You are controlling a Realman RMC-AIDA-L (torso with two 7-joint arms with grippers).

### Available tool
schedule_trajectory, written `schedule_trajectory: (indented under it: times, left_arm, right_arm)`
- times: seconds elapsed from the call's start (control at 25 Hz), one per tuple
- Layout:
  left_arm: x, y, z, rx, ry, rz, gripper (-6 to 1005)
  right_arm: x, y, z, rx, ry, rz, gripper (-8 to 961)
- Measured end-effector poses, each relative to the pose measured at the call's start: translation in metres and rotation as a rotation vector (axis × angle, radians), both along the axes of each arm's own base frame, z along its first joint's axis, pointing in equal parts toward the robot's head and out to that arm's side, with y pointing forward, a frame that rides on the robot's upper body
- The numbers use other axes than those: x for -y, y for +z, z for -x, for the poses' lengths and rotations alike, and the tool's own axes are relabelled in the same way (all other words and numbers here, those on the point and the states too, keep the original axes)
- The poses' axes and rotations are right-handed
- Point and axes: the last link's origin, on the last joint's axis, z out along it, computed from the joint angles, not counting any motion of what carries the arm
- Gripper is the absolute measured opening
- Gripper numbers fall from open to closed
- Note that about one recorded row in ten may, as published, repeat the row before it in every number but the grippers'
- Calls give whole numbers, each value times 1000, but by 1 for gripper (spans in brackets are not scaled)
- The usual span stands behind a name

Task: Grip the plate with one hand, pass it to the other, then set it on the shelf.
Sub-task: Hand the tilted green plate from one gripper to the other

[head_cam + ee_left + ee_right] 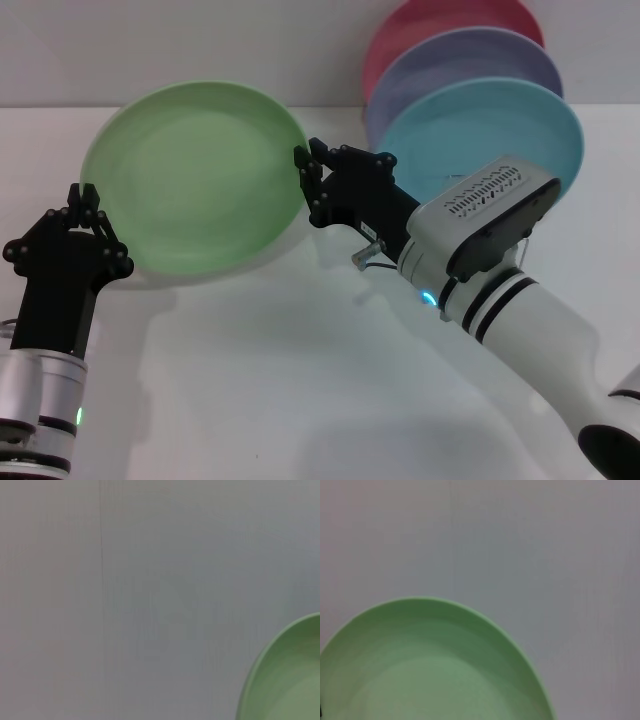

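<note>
Light green plate (pixel 195 175) held up over the white table (pixel 300 380), tilted, hollow face toward the head camera, between both grippers. Left gripper (pixel 88 205), slim and black, at the plate's lower left rim, fingers closed on the edge. Right gripper (pixel 305 180), on the bulky white housing, at the right rim, fingers clamped on the edge too. Behind, on the right, sky-blue plate (pixel 500 130), lavender plate (pixel 470 60) and pink plate (pixel 440 20) standing upright, one behind another.
</note>
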Motion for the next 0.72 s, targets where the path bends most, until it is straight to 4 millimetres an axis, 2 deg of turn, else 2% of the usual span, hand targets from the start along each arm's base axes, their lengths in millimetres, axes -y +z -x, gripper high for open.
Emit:
schedule_trajectory:
  times: [0.72]
  left_arm:
    - [1, 0, 1, -3, 0, 2, 36]
  right_arm:
    - [-2, -2, 3, 13, 4, 12, 109]
